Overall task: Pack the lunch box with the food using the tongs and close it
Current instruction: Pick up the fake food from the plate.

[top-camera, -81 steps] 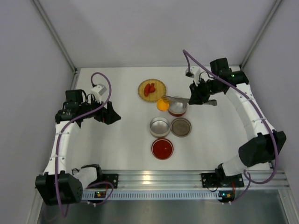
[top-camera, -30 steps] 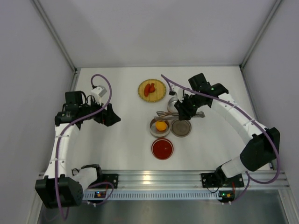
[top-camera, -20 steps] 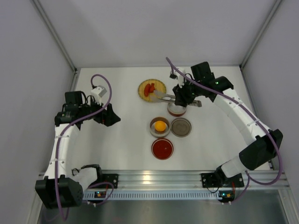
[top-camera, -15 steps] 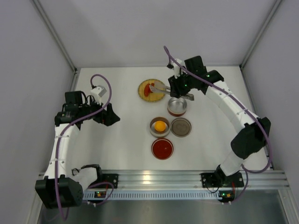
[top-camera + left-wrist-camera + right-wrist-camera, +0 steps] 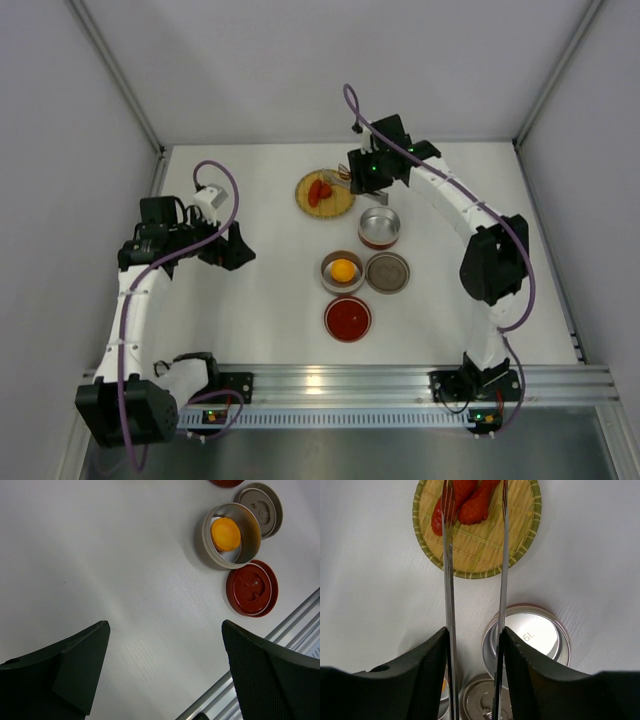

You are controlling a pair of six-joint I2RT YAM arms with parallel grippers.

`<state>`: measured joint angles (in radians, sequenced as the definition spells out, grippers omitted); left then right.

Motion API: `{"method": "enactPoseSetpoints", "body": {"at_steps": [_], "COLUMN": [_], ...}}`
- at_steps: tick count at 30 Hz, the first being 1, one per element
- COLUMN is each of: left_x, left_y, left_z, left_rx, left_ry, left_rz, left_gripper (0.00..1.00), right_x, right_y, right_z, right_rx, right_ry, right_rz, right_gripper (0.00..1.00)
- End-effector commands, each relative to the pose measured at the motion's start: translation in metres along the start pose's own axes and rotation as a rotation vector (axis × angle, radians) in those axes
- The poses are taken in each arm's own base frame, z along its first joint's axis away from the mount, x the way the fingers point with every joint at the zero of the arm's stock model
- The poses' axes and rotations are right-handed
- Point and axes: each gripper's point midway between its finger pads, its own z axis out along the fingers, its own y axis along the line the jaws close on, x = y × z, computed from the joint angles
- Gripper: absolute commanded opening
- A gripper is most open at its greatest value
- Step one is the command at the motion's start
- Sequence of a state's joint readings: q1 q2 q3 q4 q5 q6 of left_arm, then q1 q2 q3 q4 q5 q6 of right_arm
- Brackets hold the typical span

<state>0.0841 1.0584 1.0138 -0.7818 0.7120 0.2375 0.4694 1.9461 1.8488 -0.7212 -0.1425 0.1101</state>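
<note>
In your right wrist view, plainer than overhead, the right gripper clamps slim silver tongs, tips spread over two glossy red pieces; left gripper gapes.

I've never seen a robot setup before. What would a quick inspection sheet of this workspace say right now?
Surface: white table, no spills seen.
Job's things: orange piece sits in one tin; second tin empty; red pieces on woven plate; red lid and grey lid lie off.
Clutter: nothing seen.
Grippers: left gripper open, empty; right gripper clamps tongs, tips over the red pieces.
Cables: purple cables loop along both arms.
Surroundings: plain walls; metal rail at near edge.
</note>
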Motion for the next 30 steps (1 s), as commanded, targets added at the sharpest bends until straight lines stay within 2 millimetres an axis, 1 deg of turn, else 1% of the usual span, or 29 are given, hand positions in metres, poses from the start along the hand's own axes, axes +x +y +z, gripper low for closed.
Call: {"method": "enactPoseSetpoints", "body": {"at_steps": [1, 3, 8, 13, 19, 30], "left_x": [-0.006, -0.005, -0.002, 0.004, 0.006, 0.007], "left_y": [0.002, 0.003, 0.004, 0.006, 0.008, 0.009], "left_z": [0.002, 0.003, 0.003, 0.004, 0.006, 0.008], "left_rx": [-0.003, -0.002, -0.008, -0.015, -0.016, -0.016], "left_ry": [-0.029, -0.028, -0.022, -0.012, -0.006, -0.005], "left_rz": [0.022, 0.023, 0.037, 0.041, 0.041, 0.045], "left_gripper": [0.98, 0.98, 0.98, 0.98, 0.98, 0.98], "right_x": [-0.021, -0.017, -0.009, -0.006, -0.002, 0.007], "right_y": [0.010, 0.013, 0.009, 0.008, 0.012, 0.019], "right_z": [0.015, 0.021, 0.041, 0.054, 0.064, 0.070], "right_rx": [-0.018, -0.038, -0.033, -0.037, -0.063, -0.111], "right_ry": [-0.058, -0.048, -0.025, -0.012, 0.006, 0.046], "right_rz": [0.034, 0.038, 0.037, 0.046, 0.061, 0.092], "right_gripper": [0.46, 0.46, 0.46, 0.46, 0.47, 0.47]}}
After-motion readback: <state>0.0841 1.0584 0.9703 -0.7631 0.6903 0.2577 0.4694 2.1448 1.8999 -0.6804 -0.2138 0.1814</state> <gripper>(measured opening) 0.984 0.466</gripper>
